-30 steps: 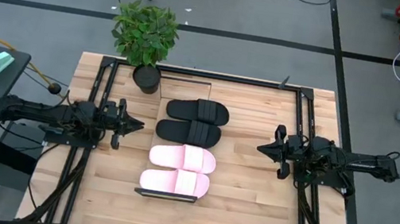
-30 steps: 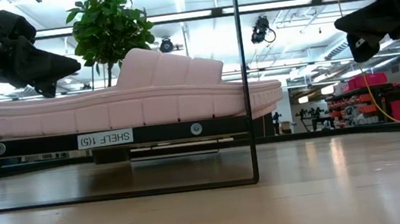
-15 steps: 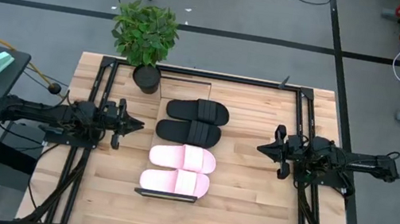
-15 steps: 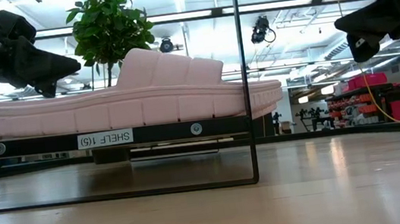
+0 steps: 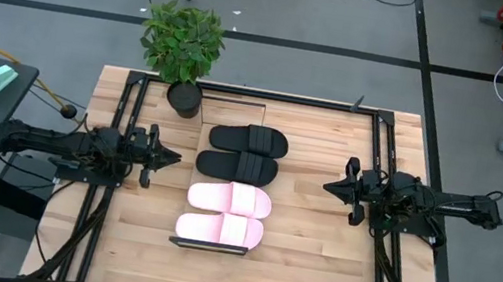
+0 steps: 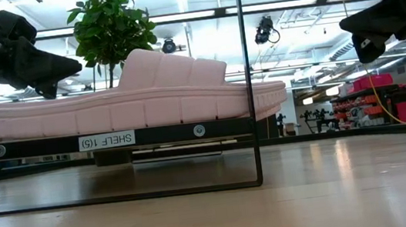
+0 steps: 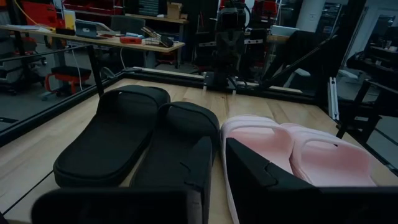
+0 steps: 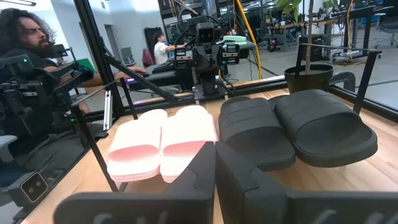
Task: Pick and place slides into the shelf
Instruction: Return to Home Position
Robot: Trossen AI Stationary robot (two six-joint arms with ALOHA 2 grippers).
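high view, four slides [image 5: 230,198], long axes left-right, toes pointing right

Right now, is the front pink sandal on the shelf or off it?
On it. The pink sandal rests on the shelf, raised above the table.

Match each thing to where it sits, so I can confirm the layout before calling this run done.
Things:
1 black slides
2 pink slides
3 plant
4 left pincer

Places:
A beside the shelf, holding nothing
B on the shelf half nearer the plant
C off the shelf, past its end
D on the shelf half away from the plant

Pairs: 1-B, 2-D, 3-C, 4-A
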